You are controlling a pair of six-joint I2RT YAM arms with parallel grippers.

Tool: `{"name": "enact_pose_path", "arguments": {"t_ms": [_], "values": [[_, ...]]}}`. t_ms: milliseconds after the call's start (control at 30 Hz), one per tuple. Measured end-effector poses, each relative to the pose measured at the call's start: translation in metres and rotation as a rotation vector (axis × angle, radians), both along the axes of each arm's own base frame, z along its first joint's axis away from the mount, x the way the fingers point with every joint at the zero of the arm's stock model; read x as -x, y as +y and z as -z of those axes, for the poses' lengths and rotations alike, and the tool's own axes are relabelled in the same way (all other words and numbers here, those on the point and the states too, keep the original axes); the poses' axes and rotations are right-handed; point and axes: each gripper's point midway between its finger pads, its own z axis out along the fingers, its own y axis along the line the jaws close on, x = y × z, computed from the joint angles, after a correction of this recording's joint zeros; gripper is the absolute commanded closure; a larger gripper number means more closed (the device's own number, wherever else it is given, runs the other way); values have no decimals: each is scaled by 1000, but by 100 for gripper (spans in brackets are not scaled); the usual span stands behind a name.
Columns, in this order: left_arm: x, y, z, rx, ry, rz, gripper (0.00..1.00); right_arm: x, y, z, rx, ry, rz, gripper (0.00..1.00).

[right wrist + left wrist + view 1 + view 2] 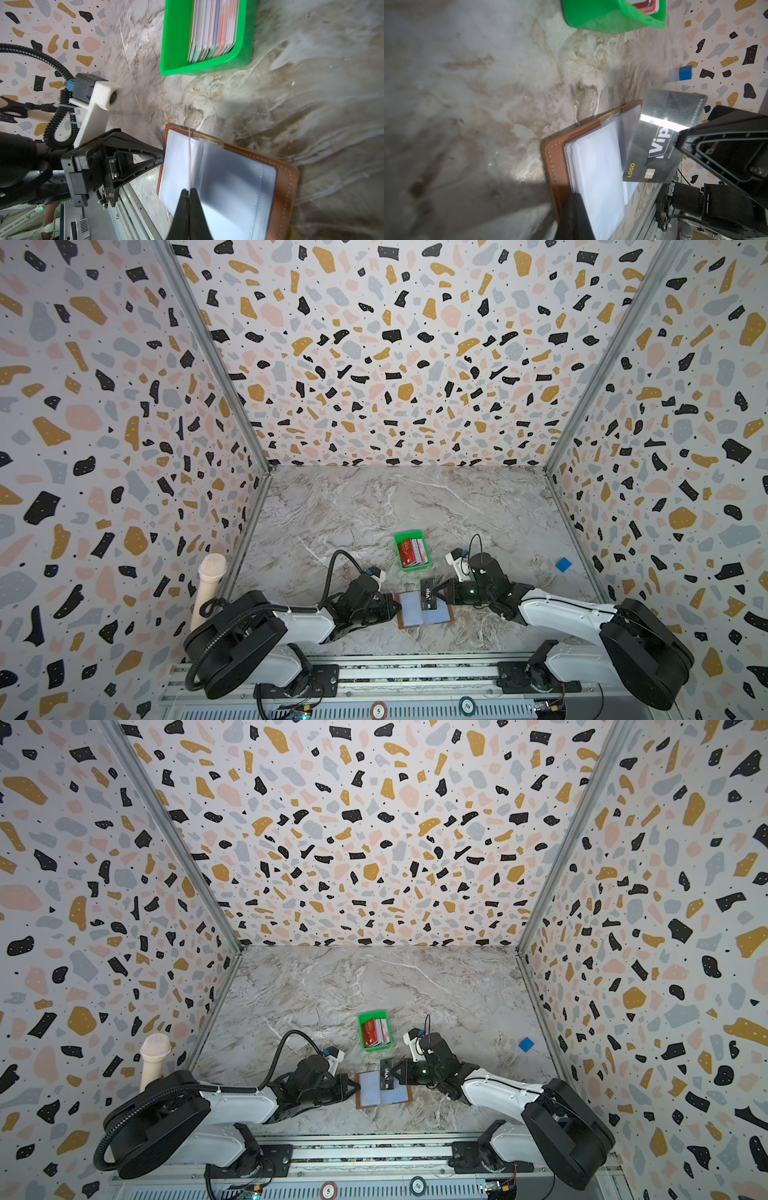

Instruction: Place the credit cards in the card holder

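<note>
The tan card holder (409, 612) (370, 1090) lies open on the marble table near the front, its clear sleeves facing up. My right gripper (437, 594) (189, 190) is shut on a black VIP credit card (428, 593) (660, 141). It holds the card on edge just above the holder's middle fold. My left gripper (395, 605) (576, 199) is shut on the holder's left edge (556, 158). The other credit cards (412, 551) (214, 29) stand stacked in a green tray.
The green tray (401, 537) (176, 41) sits just behind the holder. A small blue cube (563, 564) (685, 72) lies at the right near the wall. A beige microphone (210, 585) stands by the left wall. Terrazzo walls enclose three sides.
</note>
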Motion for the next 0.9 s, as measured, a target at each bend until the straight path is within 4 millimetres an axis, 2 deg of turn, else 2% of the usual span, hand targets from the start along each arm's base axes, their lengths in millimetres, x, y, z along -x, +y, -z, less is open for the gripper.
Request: {"name": "enact_pose_path", "arguments": {"t_ms": [900], "values": [[2, 2, 0, 6, 7, -16, 100, 8, 1, 6, -13, 76, 26, 100]]}}
